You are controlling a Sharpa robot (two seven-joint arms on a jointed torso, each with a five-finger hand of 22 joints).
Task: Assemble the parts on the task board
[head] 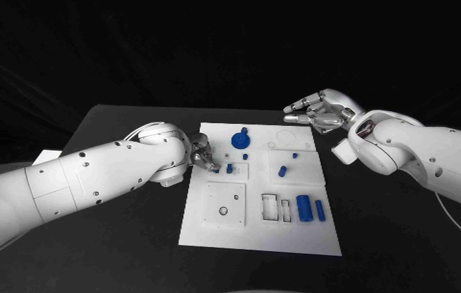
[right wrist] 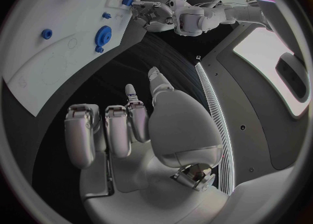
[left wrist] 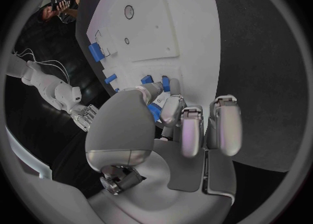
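Our left hand (head: 204, 156) pinches a small blue part (left wrist: 154, 112) just beside its square socket (head: 234, 169); our right hand (head: 317, 112) hovers released, well apart.

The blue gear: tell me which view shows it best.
The head view. It looks down at a slant on the blue gear near the far end of the white board, unblocked. The right wrist view shows the gear small and warped about midway out to the circle's rim. In the left wrist view I cannot pick it out.

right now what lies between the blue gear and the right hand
Bare white task board with an empty round outline, then black table, between the blue gear and the right hand, in the head view.
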